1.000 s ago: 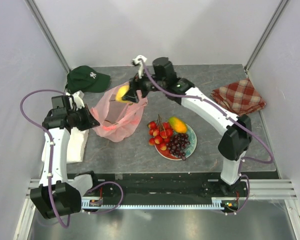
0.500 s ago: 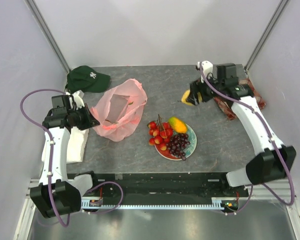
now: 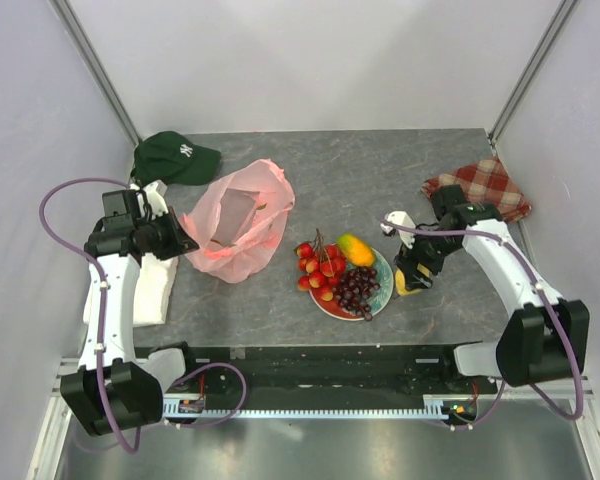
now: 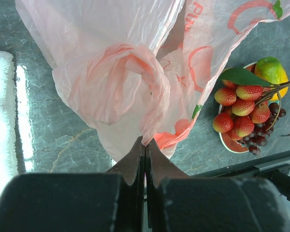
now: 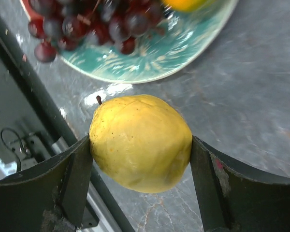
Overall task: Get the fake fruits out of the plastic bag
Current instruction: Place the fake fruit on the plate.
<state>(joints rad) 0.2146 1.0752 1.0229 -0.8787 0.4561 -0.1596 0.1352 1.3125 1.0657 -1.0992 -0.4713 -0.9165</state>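
The pink plastic bag (image 3: 235, 225) lies on the table left of centre; in the left wrist view the bag (image 4: 111, 72) fills the top. My left gripper (image 3: 183, 243) is shut on the bag's edge (image 4: 145, 141). My right gripper (image 3: 410, 282) is shut on a yellow pear (image 5: 140, 141), just right of the plate (image 3: 382, 285), low over the table. On the plate lie red berries (image 3: 318, 268), a dark grape bunch (image 3: 357, 290) and an orange-yellow fruit (image 3: 355, 248). The grapes (image 5: 92, 24) show in the right wrist view.
A dark green cap (image 3: 175, 157) lies at the back left. A red-checked cloth (image 3: 477, 187) lies at the back right. A white folded cloth (image 3: 157, 285) lies under my left arm. The table's front edge and black rail (image 3: 320, 360) run just below the plate.
My right gripper carried the pear from over the bag, across the table's right side, then down and forward to beside the plate. The left arm and bag have not moved.
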